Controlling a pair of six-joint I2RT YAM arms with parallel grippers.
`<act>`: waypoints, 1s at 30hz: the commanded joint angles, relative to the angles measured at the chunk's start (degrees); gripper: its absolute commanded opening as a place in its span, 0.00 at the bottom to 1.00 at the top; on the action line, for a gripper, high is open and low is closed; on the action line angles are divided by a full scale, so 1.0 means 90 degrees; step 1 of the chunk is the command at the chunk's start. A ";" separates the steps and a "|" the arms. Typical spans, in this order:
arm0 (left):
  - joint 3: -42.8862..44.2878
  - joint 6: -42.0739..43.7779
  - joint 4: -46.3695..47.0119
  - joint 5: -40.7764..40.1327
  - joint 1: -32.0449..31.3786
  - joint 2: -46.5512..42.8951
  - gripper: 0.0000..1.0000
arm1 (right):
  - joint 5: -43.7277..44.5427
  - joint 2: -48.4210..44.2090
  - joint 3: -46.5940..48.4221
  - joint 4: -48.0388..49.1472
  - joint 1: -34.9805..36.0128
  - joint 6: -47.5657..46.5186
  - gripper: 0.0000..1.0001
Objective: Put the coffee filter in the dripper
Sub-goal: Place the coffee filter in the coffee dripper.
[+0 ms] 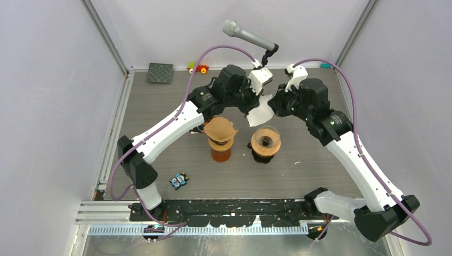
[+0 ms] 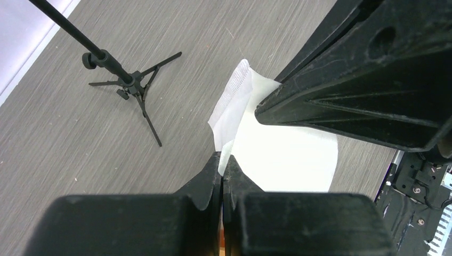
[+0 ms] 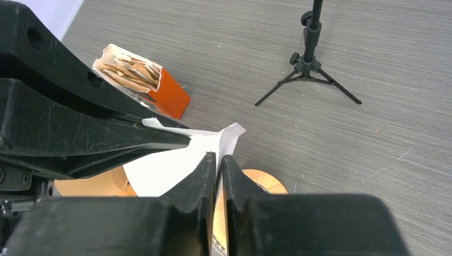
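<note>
The white filter [image 1: 259, 112] hangs in the air over the back half of the table [image 1: 298, 176], stretched between the two arms and not yet in the dripper [image 1: 265, 143]. The left pincer [image 2: 222, 170] is closed tight on one edge of the filter, and the paper's crimped seam rises from its tips and folds over. The right pincer [image 3: 218, 168] has its tips almost together, pinching the opposite edge, where a small corner of paper sticks up just past them. In each wrist view the other arm's pincer reaches in from the side with its tip on the same sheet. From above, the dripper stands on the table just in front of the filter, its mouth open upward and brown inside. In the right wrist view part of its rim shows directly below the paper. Left of the dripper stands a second dripper with a brown filter spread over its top, and behind it an orange box [image 3: 170, 98] of brown filters. A mic stand [image 2: 133, 85] stands on its tripod feet behind the filter. A dark square mat [image 1: 160, 72] lies in the back left corner, and a small owl toy [image 1: 180, 180] lies near the left arm's base.
</note>
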 commanded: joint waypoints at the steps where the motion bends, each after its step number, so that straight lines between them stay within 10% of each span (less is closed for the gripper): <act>1: 0.0314 -0.0123 0.0171 0.0060 -0.0011 -0.0090 0.00 | 0.0142 -0.0035 -0.0046 0.0223 -0.0028 0.0284 0.06; 14: 0.0734 -0.1659 -0.0200 -0.0659 -0.0011 0.0349 0.44 | 0.0943 0.0111 -0.0014 0.0367 -0.0256 0.1510 0.00; 30: 0.0361 -0.2186 -0.0046 -0.0181 -0.0011 0.0479 0.57 | 0.0831 0.0107 -0.0084 0.0446 -0.0691 0.2198 0.00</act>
